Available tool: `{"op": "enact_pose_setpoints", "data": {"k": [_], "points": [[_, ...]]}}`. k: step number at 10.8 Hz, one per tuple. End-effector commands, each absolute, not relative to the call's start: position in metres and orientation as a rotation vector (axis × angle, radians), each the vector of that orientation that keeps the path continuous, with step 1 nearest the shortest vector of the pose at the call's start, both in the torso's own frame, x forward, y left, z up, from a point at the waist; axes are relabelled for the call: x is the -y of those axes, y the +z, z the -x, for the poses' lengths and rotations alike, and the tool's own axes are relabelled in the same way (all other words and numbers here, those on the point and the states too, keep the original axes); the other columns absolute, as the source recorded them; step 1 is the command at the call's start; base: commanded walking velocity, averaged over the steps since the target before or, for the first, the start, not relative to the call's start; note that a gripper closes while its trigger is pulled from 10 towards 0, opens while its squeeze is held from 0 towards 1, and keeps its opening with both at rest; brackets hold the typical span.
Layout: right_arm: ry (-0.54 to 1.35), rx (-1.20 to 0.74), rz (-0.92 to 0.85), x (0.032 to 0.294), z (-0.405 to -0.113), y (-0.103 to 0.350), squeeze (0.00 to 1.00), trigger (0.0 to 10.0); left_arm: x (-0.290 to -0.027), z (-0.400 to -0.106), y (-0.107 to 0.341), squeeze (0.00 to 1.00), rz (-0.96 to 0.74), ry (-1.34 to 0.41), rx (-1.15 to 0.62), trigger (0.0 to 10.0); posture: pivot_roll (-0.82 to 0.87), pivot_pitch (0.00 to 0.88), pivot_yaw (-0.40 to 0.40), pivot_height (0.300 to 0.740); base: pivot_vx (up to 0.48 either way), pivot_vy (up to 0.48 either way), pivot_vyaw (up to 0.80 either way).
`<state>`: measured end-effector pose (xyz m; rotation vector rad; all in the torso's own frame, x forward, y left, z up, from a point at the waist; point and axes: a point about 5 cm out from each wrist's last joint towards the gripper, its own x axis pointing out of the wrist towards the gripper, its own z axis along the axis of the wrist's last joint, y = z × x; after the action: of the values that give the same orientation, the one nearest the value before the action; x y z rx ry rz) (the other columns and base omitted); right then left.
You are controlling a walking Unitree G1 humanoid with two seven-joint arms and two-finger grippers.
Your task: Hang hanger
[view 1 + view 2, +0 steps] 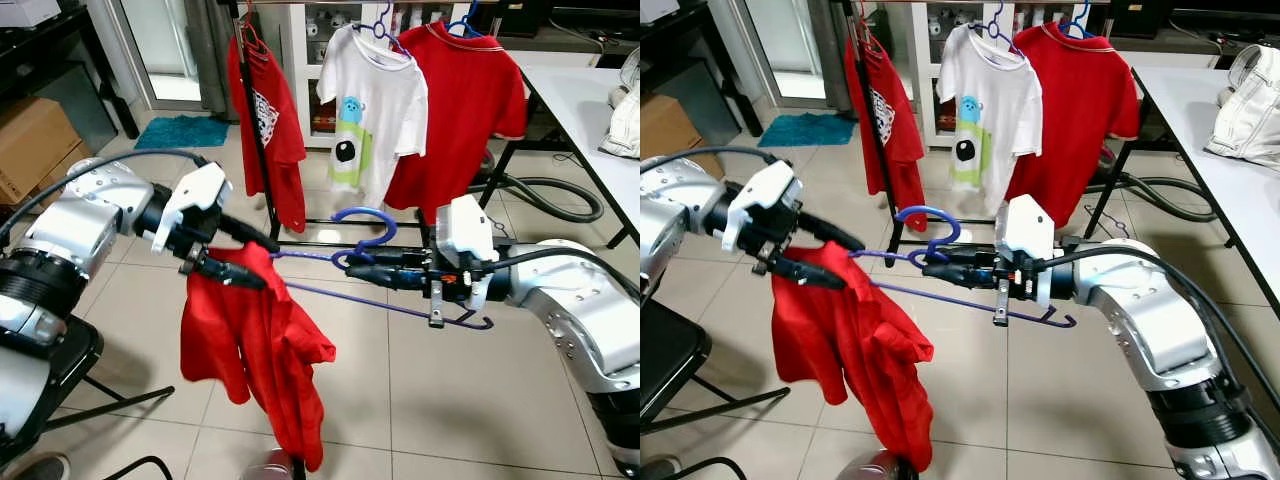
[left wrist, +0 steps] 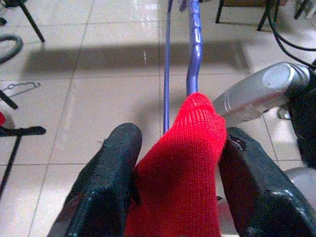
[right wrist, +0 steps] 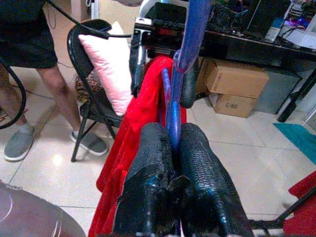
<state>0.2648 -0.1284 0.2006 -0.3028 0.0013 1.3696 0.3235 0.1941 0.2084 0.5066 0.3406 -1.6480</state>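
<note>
A blue wire hanger [image 1: 365,240] is held level in front of me, its hook curling upward. My right gripper [image 1: 352,266] is shut on the hanger [image 3: 173,98] near the hook's base. A red shirt [image 1: 255,350] hangs from the hanger's left end. My left gripper [image 1: 262,262] is open around the shirt's red cloth [image 2: 185,163] at that end, with the blue wire [image 2: 167,64] running away beyond its fingers. The clothes rack's black post [image 1: 255,120] stands behind, carrying a red shirt, a white printed T-shirt [image 1: 372,115] and a red polo [image 1: 465,110].
A white table [image 1: 590,110] with a white bag [image 1: 1250,95] stands at the right, hoses on the floor beneath it. A black folding chair [image 1: 70,370] is at my lower left. In the right wrist view a person's legs [image 3: 54,89] stand beside a chair with a pink pillow [image 3: 106,64].
</note>
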Motion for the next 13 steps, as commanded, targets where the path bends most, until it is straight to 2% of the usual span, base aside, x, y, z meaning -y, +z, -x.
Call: {"op": "enact_pose_setpoints", "data": {"k": [1, 3, 8, 9, 11, 13], "points": [[1.385, 0.038, 0.314, 0.125, -0.266, 0.209, 0.0, 10.0, -0.197, -0.321, 0.206, 0.0, -0.523, -1.653, -0.37, 0.0, 0.03, 0.0, 0.084, 0.74, 0.0, 0.0, 0.0], [1.388, 0.04, 0.314, 0.126, -0.267, 0.21, 0.0, 10.0, -0.205, -0.322, 0.201, 0.0, -0.58, -1.623, -0.437, 0.0, 0.04, 0.0, 0.079, 0.74, 0.0, 0.0, 0.0], [1.391, 0.04, 0.31, 0.126, -0.27, 0.212, 0.0, 10.0, -0.2, -0.324, 0.203, 0.0, -0.495, -1.623, -0.403, 0.0, 0.04, 0.0, 0.081, 0.74, 0.0, 0.0, 0.0], [1.381, 0.024, 0.28, 0.127, -0.271, 0.212, 1.0, 10.0, -0.201, -0.325, 0.202, 0.0, -0.484, -1.612, -0.398, 0.0, 0.04, 0.0, 0.082, 0.74, 0.0, 0.0, 0.0], [1.363, 0.018, 0.262, 0.132, -0.272, 0.214, 1.0, 10.0, -0.208, -0.326, 0.202, 0.0, -0.469, -1.574, -0.394, 0.0, 0.03, 0.0, 0.088, 0.74, 0.0, 0.0, 0.0], [1.297, 0.036, 0.259, 0.149, -0.273, 0.219, 1.0, 10.0, -0.22, -0.329, 0.2, 0.0, -0.456, -1.497, -0.381, 0.0, 0.04, 0.0, 0.09, 0.74, 0.0, 0.0, 0.0]]}}
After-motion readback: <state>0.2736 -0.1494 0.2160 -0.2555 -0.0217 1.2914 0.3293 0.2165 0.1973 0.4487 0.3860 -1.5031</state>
